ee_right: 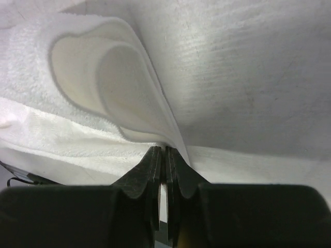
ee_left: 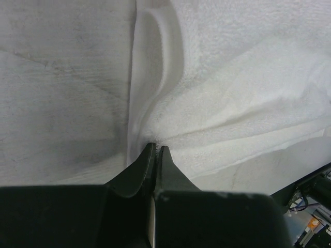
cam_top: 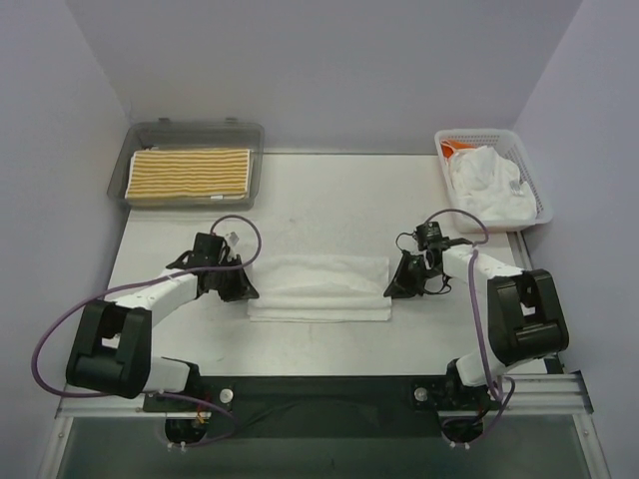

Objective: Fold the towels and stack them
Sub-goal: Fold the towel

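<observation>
White towel (cam_top: 319, 287): it lies flat on the table (cam_top: 329, 195), about midway between left and right and toward the near side, with its long side running left to right. Creases run along its length, and more than one layer shows at the near edge.

My left gripper (cam_top: 248, 290) is at the towel's left end. In the left wrist view its fingers (ee_left: 147, 160) are pressed together on the cloth's edge, and the fabric bunches into folds that fan out from the tips.

My right gripper (cam_top: 391, 289) is at the towel's right end. In the right wrist view the fingers (ee_right: 153, 157) are pressed together on the edge, and a loose layer curls up into an open loop just beyond the tips.

Yellow-striped towel (cam_top: 190, 175): it lies folded flat inside the tray (cam_top: 258, 150) at the far left corner of the table, well apart from the white towel.

Bundled white towels (cam_top: 489, 185): they are heaped in the basket (cam_top: 540, 200) at the far right corner. Something orange (cam_top: 454, 148) shows at the basket's far end; I cannot tell what it is.
</observation>
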